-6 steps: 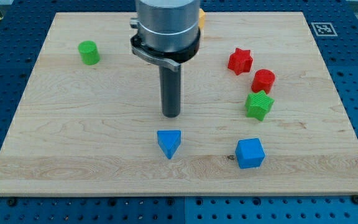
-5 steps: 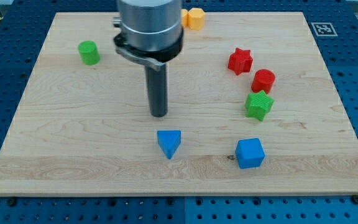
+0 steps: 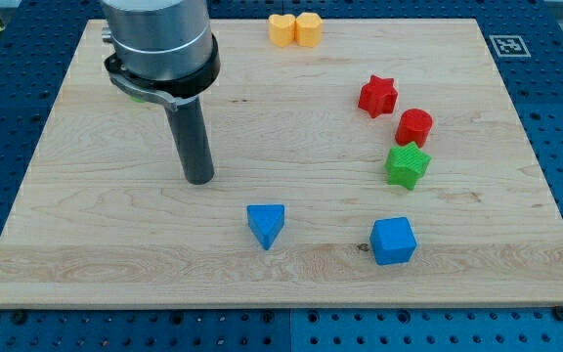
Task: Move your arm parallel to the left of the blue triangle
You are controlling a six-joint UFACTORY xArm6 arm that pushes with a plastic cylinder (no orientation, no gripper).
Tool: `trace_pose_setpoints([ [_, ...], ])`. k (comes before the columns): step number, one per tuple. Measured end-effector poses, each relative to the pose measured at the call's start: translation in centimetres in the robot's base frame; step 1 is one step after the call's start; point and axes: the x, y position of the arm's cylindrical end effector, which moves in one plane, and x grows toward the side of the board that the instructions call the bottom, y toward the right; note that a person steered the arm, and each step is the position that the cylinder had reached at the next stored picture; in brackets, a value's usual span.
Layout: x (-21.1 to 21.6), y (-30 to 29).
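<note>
The blue triangle [image 3: 266, 224] lies near the view's bottom, about midway across the wooden board [image 3: 86, 244], with bare wood on all sides of it. My tip [image 3: 198, 180] rests on the board up and to the view's left of it, near but clearly apart, touching nothing. I carry no jaws at all, only the straight dark rod, so there is nothing to open, close or hold.

What the coming move turns on is this: the triangle sits down and to the view's right of my tip. I am already over on its left side, but I stand higher in the view than it does. To be level with it, I judge that I should slide toward the view's bottom until I am even with the triangle's middle, keeping the gap on its left so I do not nudge it.

The path downward looks free of blocks. The blue cube [image 3: 393, 240] is off to the triangle's right, and the green star [image 3: 407, 164], red cylinder [image 3: 413, 127], red star [image 3: 377, 96] and two yellow blocks [image 3: 295, 28] are all well apart from my route.
</note>
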Motion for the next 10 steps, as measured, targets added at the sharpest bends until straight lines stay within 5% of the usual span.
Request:
trace_pose_setpoints([
  [10, 6.5, 1.3],
])
